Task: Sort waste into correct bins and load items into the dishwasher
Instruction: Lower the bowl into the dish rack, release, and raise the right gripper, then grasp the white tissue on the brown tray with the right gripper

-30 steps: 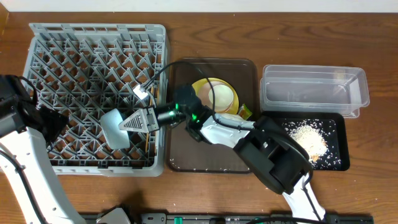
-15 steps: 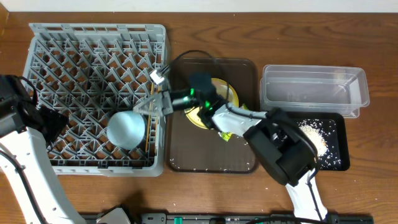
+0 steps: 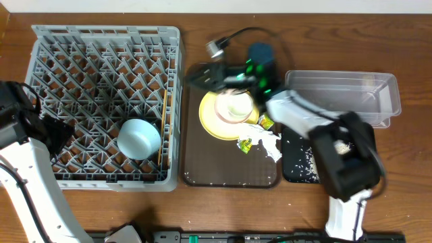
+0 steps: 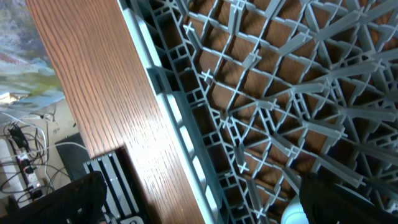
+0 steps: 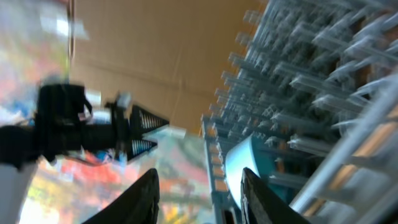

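The grey dishwasher rack (image 3: pixel 101 61) fills the left of the table. A light-blue bowl (image 3: pixel 138 138) sits in its near right part, with chopsticks (image 3: pixel 164 125) lying along the rack's right edge. My right gripper (image 3: pixel 201 75) hovers open and empty over the far left corner of the brown serving tray (image 3: pixel 229 172). In the right wrist view the fingers (image 5: pixel 200 199) stand apart, with the bowl (image 5: pixel 242 162) beyond them. On the yellow plate (image 3: pixel 214 118) stands a white cup (image 3: pixel 237 104). A napkin (image 3: pixel 271 143) and a wrapper (image 3: pixel 244 144) lie beside it. My left gripper (image 3: pixel 64 129) is wide open at the rack's left edge (image 4: pixel 180 124).
A clear tub (image 3: pixel 341 98) stands at the far right. In front of it the black tray (image 3: pixel 297 169) holds rice scraps (image 3: pixel 310 160) and is partly covered by my right arm. A second wrapper piece (image 3: pixel 265 122) lies by the plate's right rim.
My right gripper let go of the light-blue bowl in the rack, then pulled back right and away to the tray's far edge. The left arm has not moved.
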{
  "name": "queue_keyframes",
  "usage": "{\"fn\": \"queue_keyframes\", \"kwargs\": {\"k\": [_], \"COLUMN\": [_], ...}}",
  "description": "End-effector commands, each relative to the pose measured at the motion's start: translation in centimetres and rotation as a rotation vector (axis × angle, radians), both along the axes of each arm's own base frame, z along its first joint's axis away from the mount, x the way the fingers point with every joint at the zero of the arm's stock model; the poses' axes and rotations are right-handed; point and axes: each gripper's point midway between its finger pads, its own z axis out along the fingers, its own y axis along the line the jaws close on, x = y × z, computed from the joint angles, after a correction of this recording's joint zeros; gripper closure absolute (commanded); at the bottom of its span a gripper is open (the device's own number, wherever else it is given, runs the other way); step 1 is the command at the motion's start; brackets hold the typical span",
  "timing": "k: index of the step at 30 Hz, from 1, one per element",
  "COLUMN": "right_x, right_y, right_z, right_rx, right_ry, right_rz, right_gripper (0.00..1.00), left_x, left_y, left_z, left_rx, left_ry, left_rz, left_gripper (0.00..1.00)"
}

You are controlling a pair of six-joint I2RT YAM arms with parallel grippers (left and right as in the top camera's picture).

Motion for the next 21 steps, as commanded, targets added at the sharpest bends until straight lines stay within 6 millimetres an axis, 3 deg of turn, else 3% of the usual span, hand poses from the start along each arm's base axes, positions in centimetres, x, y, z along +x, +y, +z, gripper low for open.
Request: {"fn": "queue_keyframes", "kwargs": {"k": [1, 5, 9, 15, 17, 21], "right_x": [2.3, 3.5, 1.0, -5.3, -7.7, -10.1], "right_y": [-4.9, -11.4, -15.6, -19.1, -19.5, -19.4], "right_z": [2.6, 0.8, -0.1, -3.3, -4.9, -7.2], "right_rx": [-0.076, -0.386, -0.702, -1.143, -1.257, -1.374], "right_ry": [-0.133, -0.165, -0.272, -0.289, -0.277, -0.284], "right_rz": [-0.136, -0.358, -0.411, -0.3, -0.211, -0.123], "right_gripper": [0.61, 0.6, 0.58, 0.51, 0.49, 0.4], "left_x": [-0.2, -0.2, -0.2, -0.2, -0.2, -0.2], "left_y": [0.1, 0.1, 0.1, 0.1, 0.1, 0.1], "left_z": [0.2, 0.2, 0.2, 0.2, 0.2, 0.2], "left_rx": [0.007, 0.007, 0.006, 0.007, 0.007, 0.006], "left_ry": [-0.001, 0.0, 0.0, 0.0, -0.001, 0.0], "left_rz": [0.007, 0.007, 0.007, 0.007, 0.007, 0.007], "left_gripper": [0.0, 0.0, 0.0, 0.0, 0.0, 0.0]}}
